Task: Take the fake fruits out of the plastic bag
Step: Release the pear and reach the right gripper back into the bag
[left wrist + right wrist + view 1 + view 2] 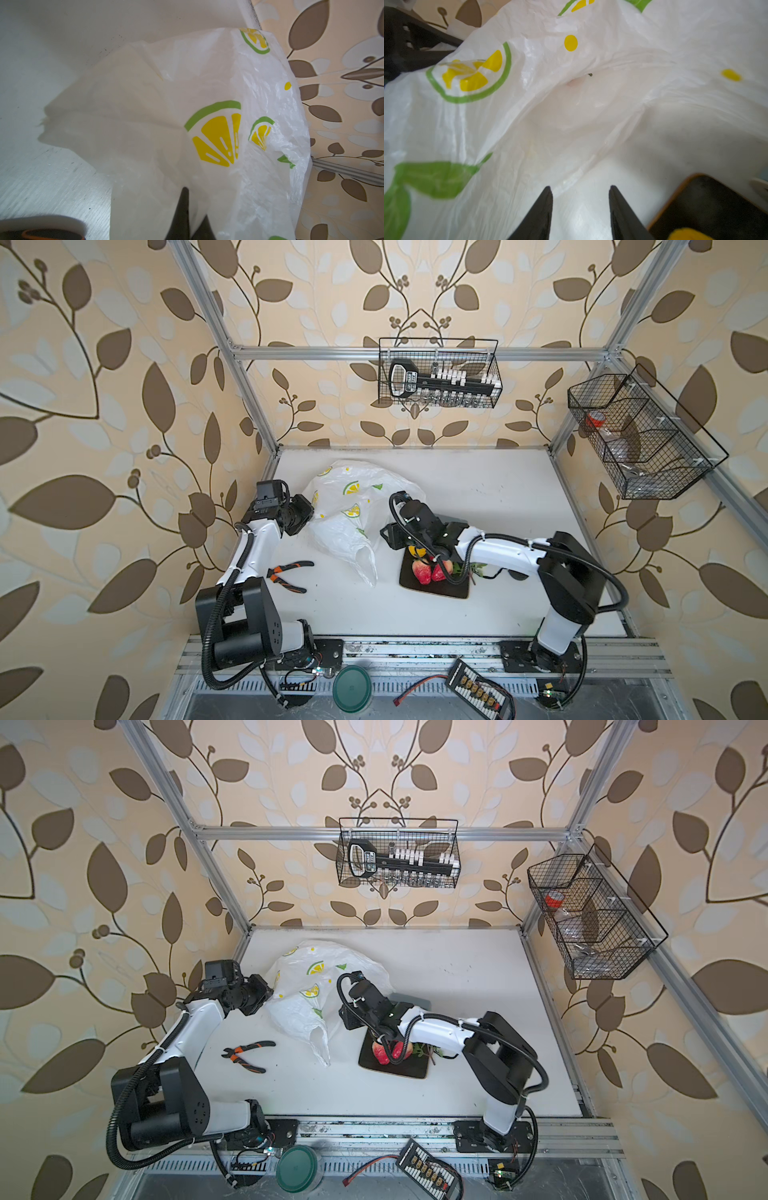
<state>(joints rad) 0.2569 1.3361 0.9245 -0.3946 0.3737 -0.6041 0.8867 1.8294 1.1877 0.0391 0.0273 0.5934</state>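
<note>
Now, both top views: fake fruits point(428, 570) sit on the black tray point(436, 593), nearer the table's point(498, 497) front edge. Left wrist: my left claw point(194, 202) pinches the plastic bag point(207, 83). Right wrist: my right claw point(580, 187) is apart; one pink fruit may hide inside.

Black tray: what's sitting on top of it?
Two red fruits, part of a yellow-orange fruit and a green sprig lie on the black tray. The right arm covers the rest.
</note>
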